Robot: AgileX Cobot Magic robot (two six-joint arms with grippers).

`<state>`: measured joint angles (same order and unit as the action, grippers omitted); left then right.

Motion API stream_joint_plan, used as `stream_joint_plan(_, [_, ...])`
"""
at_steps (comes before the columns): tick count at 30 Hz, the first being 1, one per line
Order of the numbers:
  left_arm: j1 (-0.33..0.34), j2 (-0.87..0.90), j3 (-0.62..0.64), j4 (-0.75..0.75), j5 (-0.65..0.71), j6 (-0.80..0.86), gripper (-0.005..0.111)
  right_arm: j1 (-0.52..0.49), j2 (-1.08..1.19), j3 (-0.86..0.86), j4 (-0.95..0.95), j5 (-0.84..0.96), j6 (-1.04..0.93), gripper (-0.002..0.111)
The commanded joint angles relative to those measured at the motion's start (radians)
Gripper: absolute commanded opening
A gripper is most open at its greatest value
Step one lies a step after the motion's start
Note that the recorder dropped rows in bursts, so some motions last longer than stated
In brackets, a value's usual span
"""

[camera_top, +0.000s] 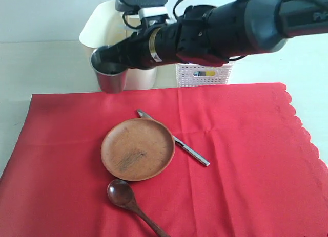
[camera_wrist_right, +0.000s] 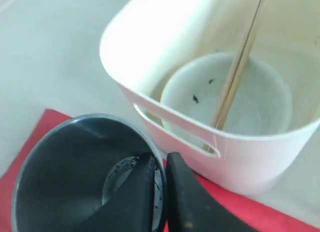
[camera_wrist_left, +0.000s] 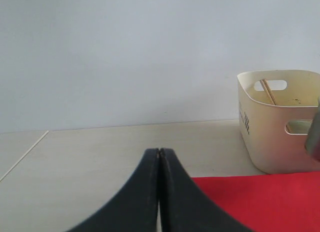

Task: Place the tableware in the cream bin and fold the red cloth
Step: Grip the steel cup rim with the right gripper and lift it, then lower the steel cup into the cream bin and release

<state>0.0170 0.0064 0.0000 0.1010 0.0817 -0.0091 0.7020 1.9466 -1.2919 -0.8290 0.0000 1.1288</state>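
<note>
My right gripper (camera_wrist_right: pixel 161 156) is shut on the rim of the steel cup (camera_wrist_right: pixel 65 172), one finger inside it and one outside. In the exterior view the cup (camera_top: pixel 109 76) is in the air above the back edge of the red cloth (camera_top: pixel 246 160), right beside the cream bin (camera_top: pixel 100 24). Inside the bin (camera_wrist_right: pixel 250 162) lie a white bowl (camera_wrist_right: pixel 255 106) and wooden chopsticks (camera_wrist_right: pixel 240 66). On the cloth rest the brown wooden plate (camera_top: pixel 137 149), the metal knife (camera_top: pixel 189 151) and the dark wooden spoon (camera_top: pixel 125 196). My left gripper (camera_wrist_left: pixel 159 153) is shut and holds nothing, well above the bare table by the cloth's corner.
A white lattice basket (camera_top: pixel 202 76) with some items stands behind my right arm, to the right of the bin. The cloth's scalloped edge runs down the right side. Pale tabletop (camera_wrist_left: pixel 100 157) lies to the left of the cloth.
</note>
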Motion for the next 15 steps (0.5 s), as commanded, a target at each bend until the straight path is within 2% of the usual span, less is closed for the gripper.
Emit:
stream_joint_plan(1, [0.001,-0.006,0.0,0.002,0.002,-0.003,0.0,0.002,-0.081,-0.007,0.004,-0.036,-0.003,0.0])
stream_joint_plan(6, [0.001,-0.006,0.0,0.002,0.002,-0.003,0.0,0.0,-0.095,-0.033,0.004,-0.134,-0.041,0.0])
stream_joint_plan(11, [0.001,-0.006,0.0,0.002,0.002,-0.003,0.0,-0.003,-0.054,-0.115,0.037,-0.118,-0.167,0.0])
stream_joint_plan(15, [0.001,-0.006,0.0,0.002,0.002,-0.003,0.0,-0.029,0.013,-0.188,0.037,-0.116,-0.167,0.0])
